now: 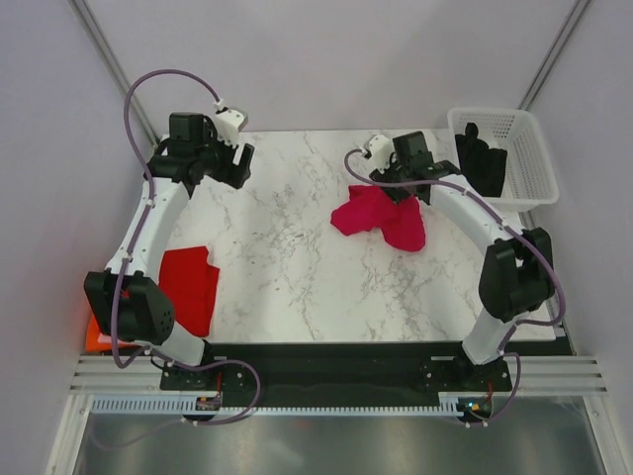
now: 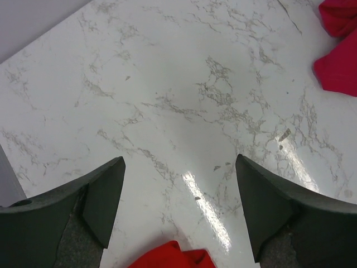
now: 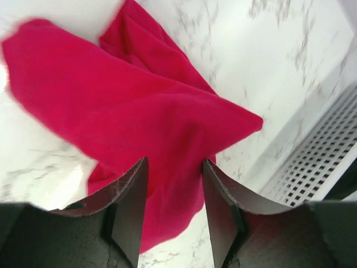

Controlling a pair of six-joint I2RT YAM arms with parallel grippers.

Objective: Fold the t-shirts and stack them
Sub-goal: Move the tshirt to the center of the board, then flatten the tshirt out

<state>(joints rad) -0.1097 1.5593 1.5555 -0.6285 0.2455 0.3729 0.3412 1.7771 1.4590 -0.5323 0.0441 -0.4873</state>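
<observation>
Crimson t-shirt [image 1: 381, 220] crumpled on tabletop [image 1: 287, 257] right of centre, long axis left-right; right jaws half apart just over its far-right edge, cloth loose below. Left jaws wide, well apart; right arm [image 1: 475, 213] nearer.

A white plastic lattice basket [image 1: 531, 188] sits at the far right of a white, grey-veined marble-pattern table [image 1: 287, 237], with a black item [image 1: 483, 158] lying inside it. Pale grey walls [image 1: 326, 59] stand behind, and a slotted metal rail [image 1: 326, 404] runs along the near edge.
</observation>
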